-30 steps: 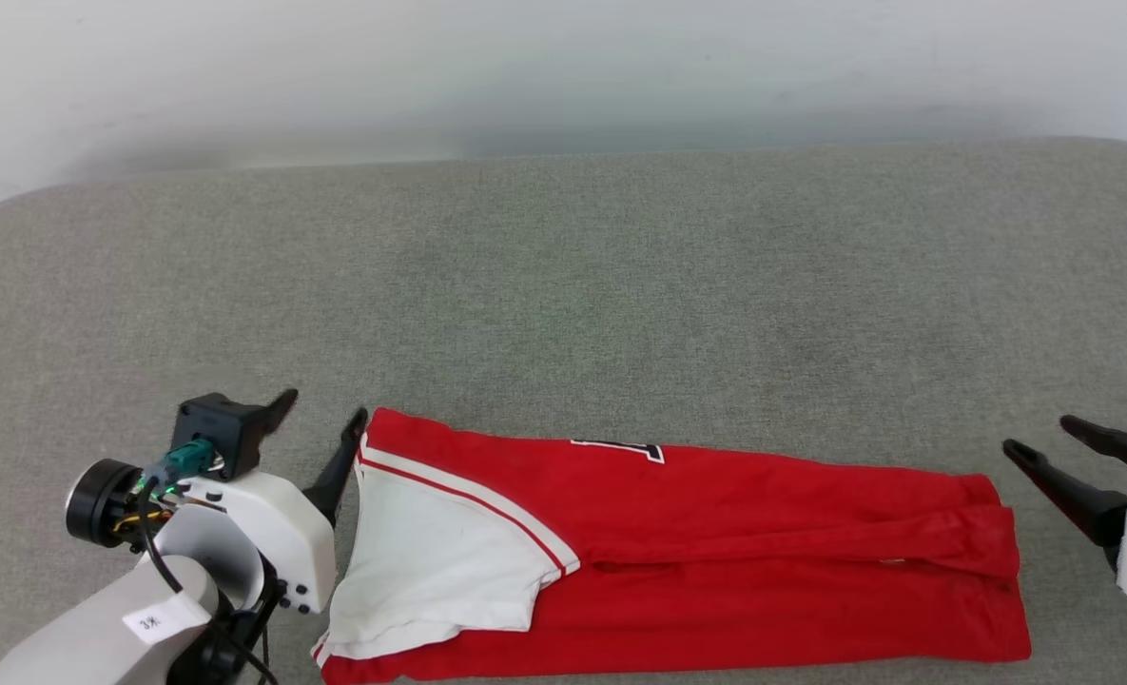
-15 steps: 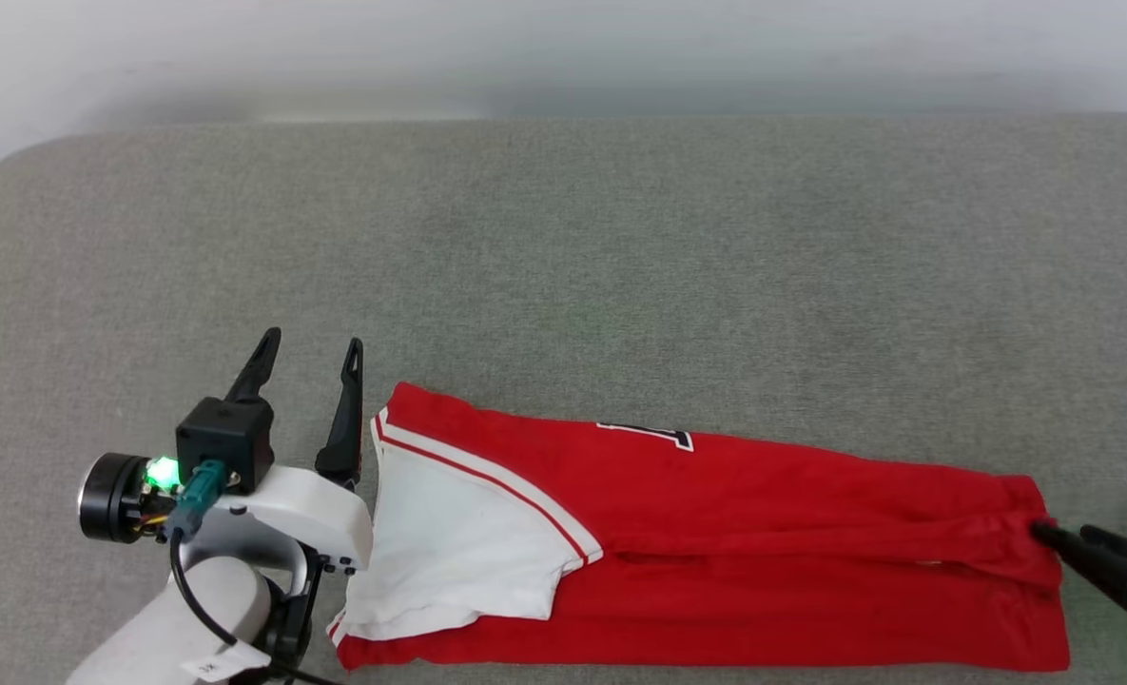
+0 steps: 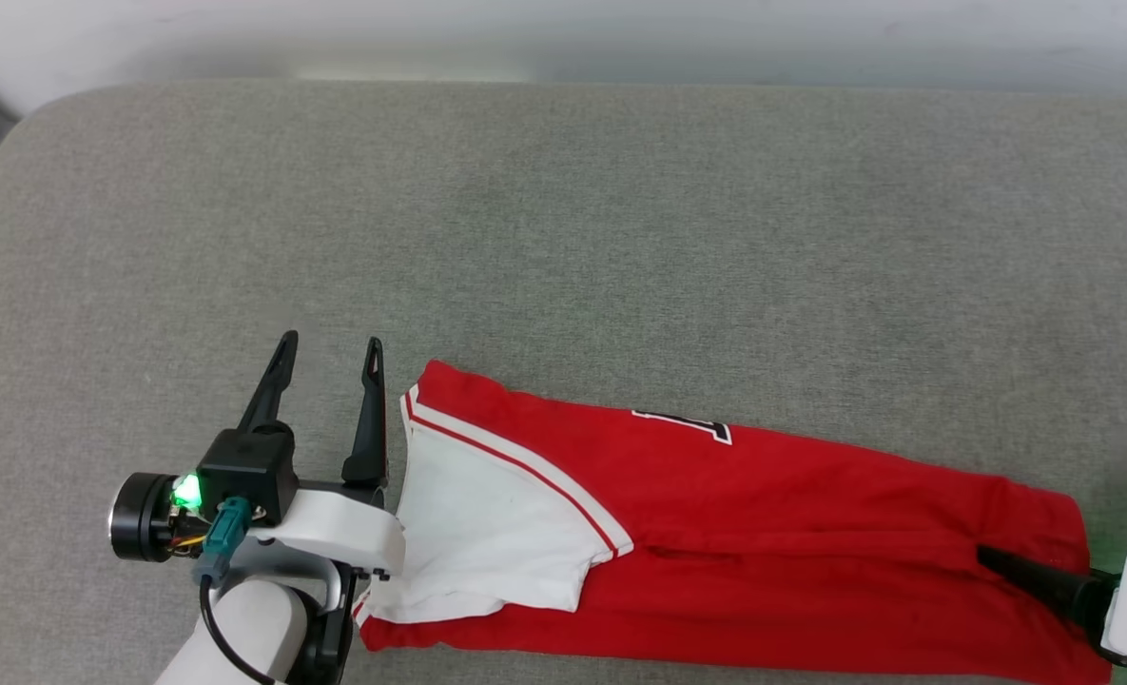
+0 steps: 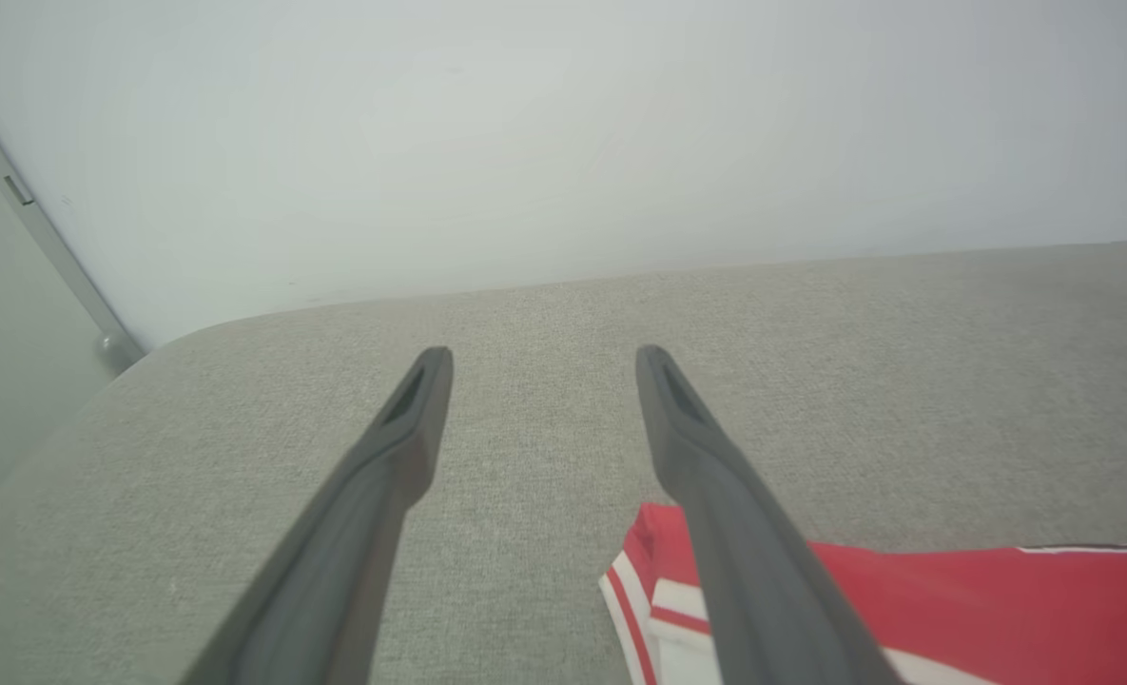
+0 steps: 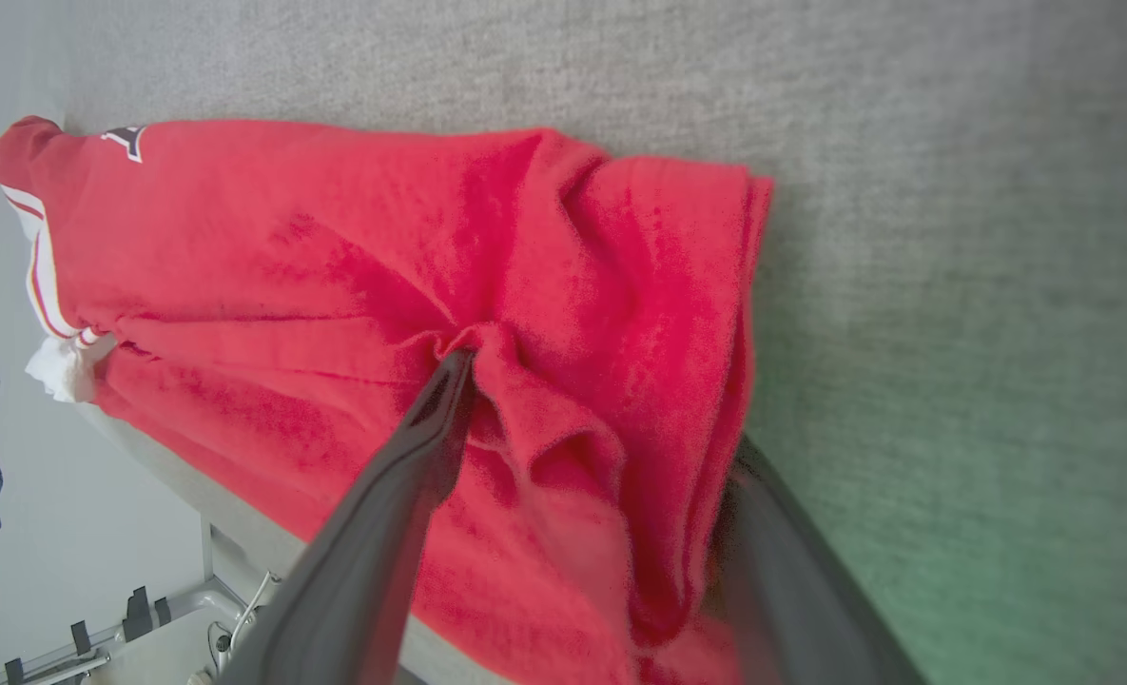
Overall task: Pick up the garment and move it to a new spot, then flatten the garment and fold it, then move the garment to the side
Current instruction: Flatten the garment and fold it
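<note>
The shirt (image 3: 763, 514) lies on the desk (image 3: 563, 238), folded into a long red band along the desk's near edge. Most of the grey cloth top beyond the shirt is bare. A white sleeve (image 3: 487, 533) with red-and-white striped trim lies on top of the shirt at its left end. On the shirt's far edge a bit of black figure outlined in white (image 3: 682, 425) shows at the fold. The hem end, on the right, is rumpled into ridges.

The left pincer (image 3: 327, 344) is just beside the shirt's sleeve end, with its fingers spread wide, nothing between them, and pointing away from the robot. Its inner finger (image 3: 369, 428) runs close along the shirt's edge; whether it touches cannot be told. A green light (image 3: 185, 490) glows on the wrist behind it. In the left wrist view the pincer (image 4: 544, 357) frames bare desk (image 4: 905, 381), and the shirt's (image 4: 1000, 599) striped corner peeks out from behind the inner finger.

The right pincer (image 3: 1000, 566) is at the shirt's hem end, with one dark finger lying on the red cloth and pointing towards the sleeve. In the right wrist view the pincer (image 5: 601, 409) is spread, straddling a bunched fold of the shirt (image 5: 335, 238). One finger (image 5: 411, 457) rests on top of the cloth. The other finger (image 5: 791, 542) sits at the hem's edge, its tip hidden by the fold. The fingers stand apart and are not pinching. A green glow falls on the desk (image 5: 905, 190) beside the hem.
</note>
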Robot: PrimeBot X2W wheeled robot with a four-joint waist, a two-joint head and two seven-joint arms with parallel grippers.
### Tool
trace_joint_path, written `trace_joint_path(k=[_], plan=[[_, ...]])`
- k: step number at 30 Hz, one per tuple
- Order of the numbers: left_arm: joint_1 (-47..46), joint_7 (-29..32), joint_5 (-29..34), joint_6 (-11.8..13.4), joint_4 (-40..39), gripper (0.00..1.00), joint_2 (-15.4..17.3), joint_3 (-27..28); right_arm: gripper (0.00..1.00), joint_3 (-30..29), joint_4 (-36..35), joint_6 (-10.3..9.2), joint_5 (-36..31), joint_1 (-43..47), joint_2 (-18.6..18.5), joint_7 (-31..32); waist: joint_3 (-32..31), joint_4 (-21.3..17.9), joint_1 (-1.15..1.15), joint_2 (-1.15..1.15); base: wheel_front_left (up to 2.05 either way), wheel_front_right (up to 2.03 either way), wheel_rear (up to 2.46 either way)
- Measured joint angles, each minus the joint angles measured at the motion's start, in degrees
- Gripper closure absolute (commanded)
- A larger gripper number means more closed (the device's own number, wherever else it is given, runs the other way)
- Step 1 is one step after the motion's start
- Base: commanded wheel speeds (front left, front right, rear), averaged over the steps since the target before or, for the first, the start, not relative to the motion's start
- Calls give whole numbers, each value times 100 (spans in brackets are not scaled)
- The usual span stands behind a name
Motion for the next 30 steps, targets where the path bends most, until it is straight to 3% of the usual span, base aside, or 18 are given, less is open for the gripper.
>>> trace_joint_path(k=[2, 3, 4, 5, 16, 30], plan=[[37, 0, 186, -91, -8, 0, -157, 183, 0, 46, -26, 0, 8, -19, 7, 51, 32, 44, 0, 0, 0, 0, 0], [65, -1, 275, -142, -11, 0, -220, 268, 62, 60, -31, 0, 24, -28, 8, 59, 44, 64, 0, 0, 0, 0, 0], [114, -1, 359, -174, -20, 0, -292, 341, 96, 80, -26, -1, 45, -47, 7, 81, 52, 81, 0, 0, 0, 0, 0], [155, -1, 443, -216, -25, 0, -374, 417, 100, 101, -29, -1, 47, -71, 4, 110, 57, 95, 0, 0, 0, 0, 0], [569, -1, 1254, -647, -116, 0, -953, 1156, 100, 108, -208, 3, 231, -206, 116, -12, -126, 54, 0, 0, 0, 0, 0], [1077, -1, 1792, -1059, -152, 0, -1370, 1695, 100, -321, 202, 0, 244, -149, -945, -85, -553, -124, 0, 0, 0, 0, 0]])
